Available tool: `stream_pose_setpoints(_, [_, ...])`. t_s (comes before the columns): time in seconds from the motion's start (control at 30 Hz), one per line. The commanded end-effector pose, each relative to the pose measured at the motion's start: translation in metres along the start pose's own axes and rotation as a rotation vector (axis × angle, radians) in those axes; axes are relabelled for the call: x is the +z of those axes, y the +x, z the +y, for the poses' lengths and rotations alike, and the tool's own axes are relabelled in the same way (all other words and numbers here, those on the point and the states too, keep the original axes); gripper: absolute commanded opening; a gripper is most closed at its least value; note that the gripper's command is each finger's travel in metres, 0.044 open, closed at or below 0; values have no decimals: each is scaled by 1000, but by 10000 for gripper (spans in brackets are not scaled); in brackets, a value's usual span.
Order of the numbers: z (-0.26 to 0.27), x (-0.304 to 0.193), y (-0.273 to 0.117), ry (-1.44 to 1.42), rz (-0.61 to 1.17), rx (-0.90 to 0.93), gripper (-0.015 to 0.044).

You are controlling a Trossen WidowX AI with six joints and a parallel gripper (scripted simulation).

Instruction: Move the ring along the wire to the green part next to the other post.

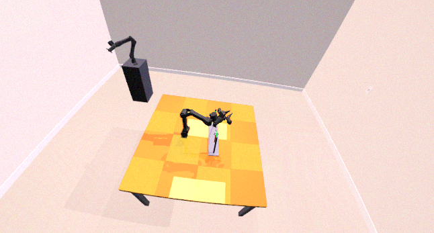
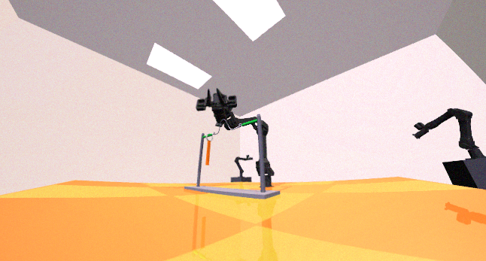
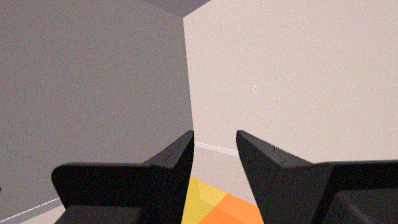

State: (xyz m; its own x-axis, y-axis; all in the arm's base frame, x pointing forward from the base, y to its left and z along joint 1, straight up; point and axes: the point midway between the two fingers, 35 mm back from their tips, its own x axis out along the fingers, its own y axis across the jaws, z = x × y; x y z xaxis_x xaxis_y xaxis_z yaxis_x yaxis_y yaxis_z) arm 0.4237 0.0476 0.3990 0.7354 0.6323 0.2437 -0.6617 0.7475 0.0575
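The ring [image 2: 209, 138] hangs around the green part [image 2: 205, 136] of the wire beside the left post [image 2: 200, 160] in the exterior view. Its orange handle [image 2: 208, 153] [image 1: 215, 140] hangs straight down. The thin grey wire [image 2: 235, 128] bends up and down to the other green part [image 2: 250, 122] at the right post [image 2: 261, 156]. My gripper [image 1: 231, 112] [image 2: 213, 89] [image 3: 215, 135] is partly open and empty. It is raised above wire height, fingers pointing up in the exterior view. The arm overlaps the wire in that view; I cannot tell the gap. The wrist view shows no ring.
The posts stand on a grey base plate [image 1: 213, 150] [image 2: 233, 191] on the orange and yellow table [image 1: 248, 187]. My forearm [image 1: 199, 116] reaches over the plate's far end in the top view. Another black arm [image 1: 132, 49] [image 2: 465, 130] stands on a dark pedestal [image 1: 138, 82] off the table.
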Motion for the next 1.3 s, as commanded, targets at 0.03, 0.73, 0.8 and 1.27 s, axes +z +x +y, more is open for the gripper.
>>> stream_pose_setpoints(0.03, [-50, -1, -44, -25, 4, -197, 160])
stream_pose_setpoints(0.73, [-174, -17, -270, -24, 46, -940, 160])
stream_pose_setpoints(0.8, [-170, -33, -277, -29, 74, -928, 160])
stream_pose_setpoints(1.27, [-111, -154, -328, -56, 254, -809, 160])
